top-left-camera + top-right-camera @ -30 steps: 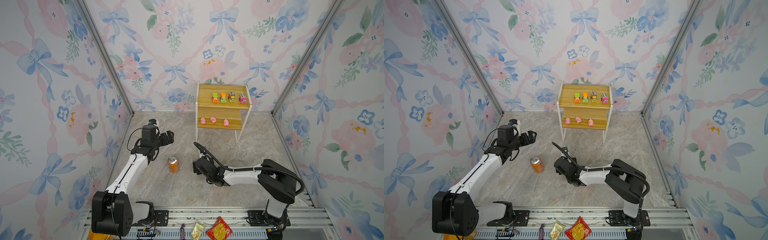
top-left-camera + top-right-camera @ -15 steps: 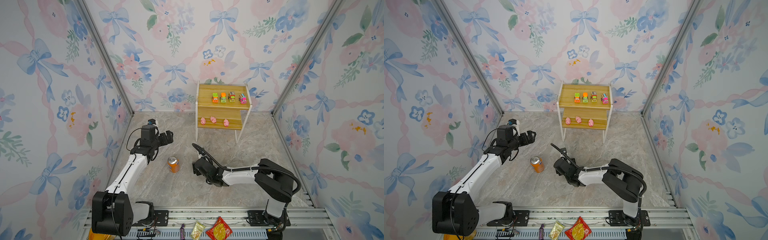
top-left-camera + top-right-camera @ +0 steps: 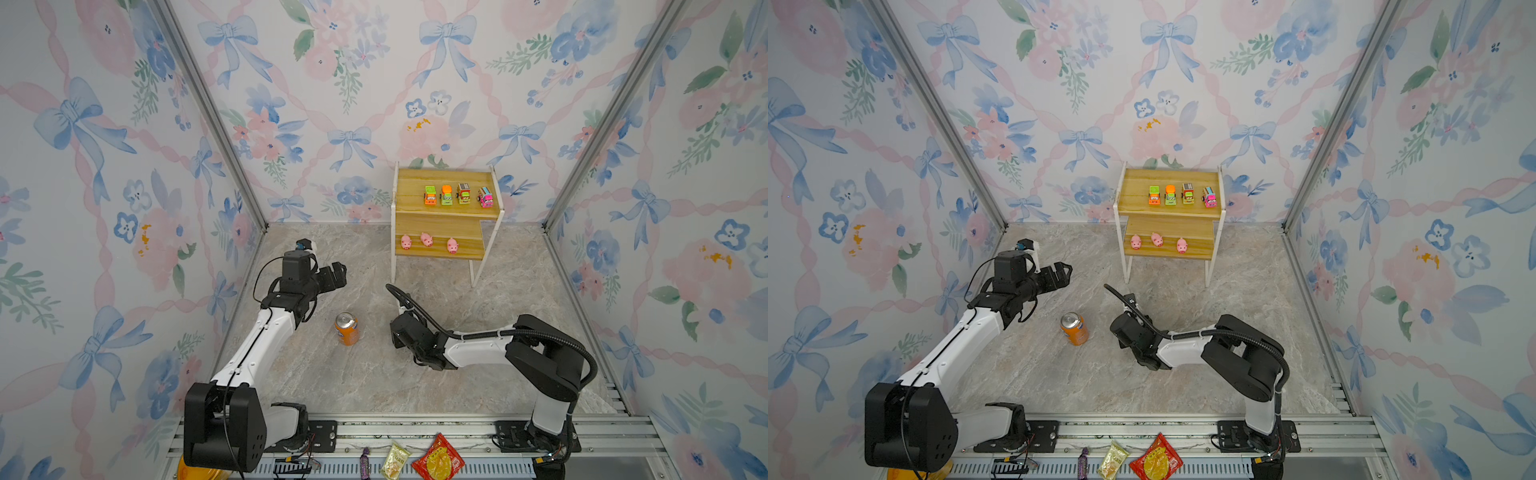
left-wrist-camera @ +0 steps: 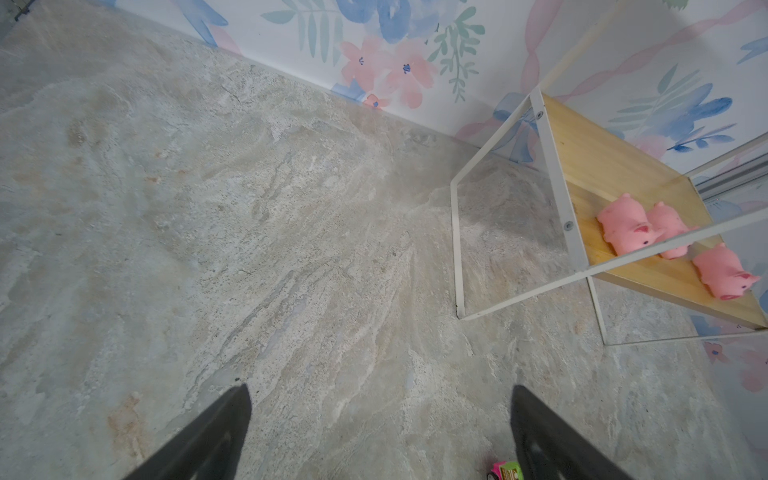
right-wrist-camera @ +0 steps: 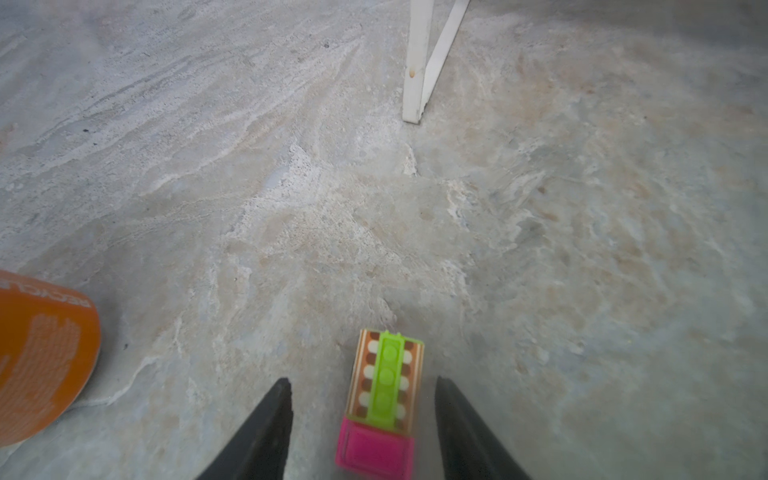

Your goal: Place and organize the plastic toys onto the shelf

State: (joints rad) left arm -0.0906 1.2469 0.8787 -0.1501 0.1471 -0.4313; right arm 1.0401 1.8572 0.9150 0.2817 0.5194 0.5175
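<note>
Four trucks (image 3: 446,195), three pigs (image 3: 427,239) on the shelf (image 3: 409,187); fifth truck (image 5: 384,382) inside my closing right claw (image 5: 362,379), one can (image 3: 346,329) nearby; left claw (image 4: 380,387) released.

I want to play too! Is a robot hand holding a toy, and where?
Nothing yet. Right fingers straddle the pink-green truck without touching; left fingers are empty.

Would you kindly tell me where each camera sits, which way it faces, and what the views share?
A top view: high above the arms' bases, facing down toward the shelf; left arm and right arm show.
A top view: beside it, facing likewise; same arms, shelf, soda can.
Left wrist: on the raised left arm, facing floor, shelf, pigs; the open left claw shows.
Right wrist: low over the floor, facing a shelf leg; right claw straddles a toy truck.
Shared: both wrist views seem to catch that truck.
</note>
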